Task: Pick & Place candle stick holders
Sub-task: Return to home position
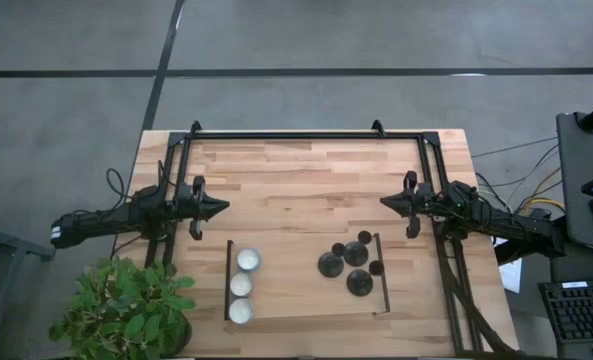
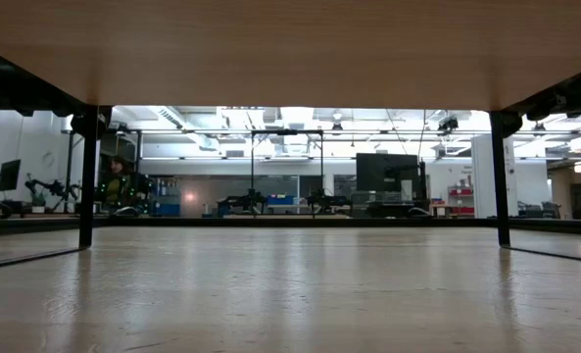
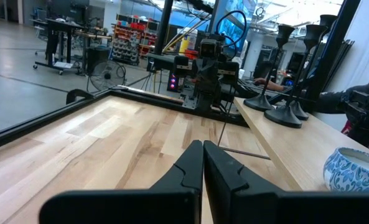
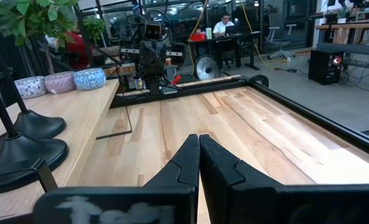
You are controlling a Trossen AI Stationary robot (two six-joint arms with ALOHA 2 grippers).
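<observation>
Three black candle stick holders [image 1: 348,265] with round disc bases stand close together on a raised wooden board [image 1: 296,290] at the table's near right. They also show in the left wrist view [image 3: 284,115] and the right wrist view [image 4: 22,155]. My left gripper [image 1: 219,208] [image 3: 203,144] is shut and empty, well above the table's left middle, pointing right. My right gripper [image 1: 386,201] [image 4: 199,138] is shut and empty, at the right middle, pointing left. Neither touches a holder. The low view shows no gripper.
Three small patterned bowls with white candles [image 1: 242,285] stand in a row on the board's left part, also seen in the right wrist view [image 4: 60,81]. A potted plant [image 1: 126,310] stands at the near left corner. A black frame [image 1: 306,135] borders the table.
</observation>
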